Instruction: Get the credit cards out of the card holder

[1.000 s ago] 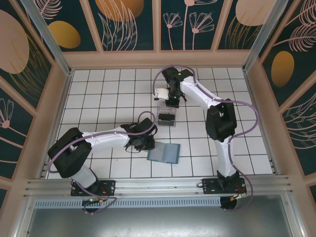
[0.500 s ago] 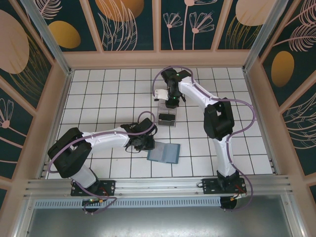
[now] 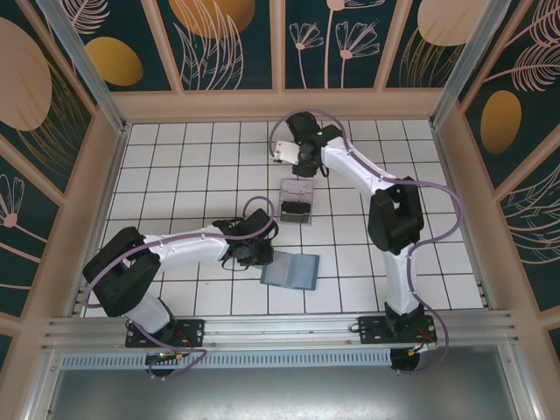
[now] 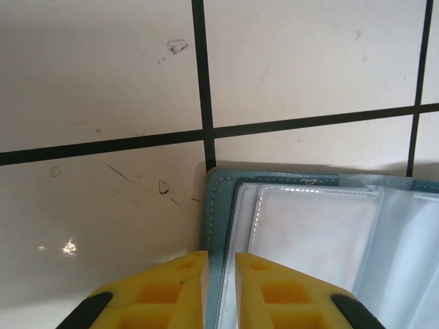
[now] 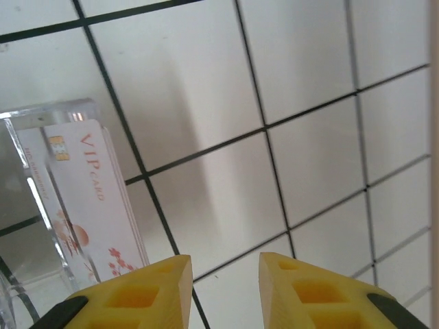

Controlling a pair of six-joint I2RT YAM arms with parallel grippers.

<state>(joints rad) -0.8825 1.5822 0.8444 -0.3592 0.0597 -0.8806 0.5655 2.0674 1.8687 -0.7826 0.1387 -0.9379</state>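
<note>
holding the left gripper part open at the card holder's left edge, near-centre surface (image 3: 175, 175), rest cut off. holding the right gripper (image 5: 225, 264) apart, far side, by the pale card (image 5: 89, 199) in a cropped clear stand (image 5: 27, 137).

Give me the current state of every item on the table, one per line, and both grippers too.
card holder: lying open on the tiles, one edge at the left gripper.
left gripper: part open at the card holder edge.
right gripper: open, empty.
pale card: upright in the clear stand.
dark card: in the clear stand, out of the card holder.
clear stand: on the tiles, holding both cards.
</note>
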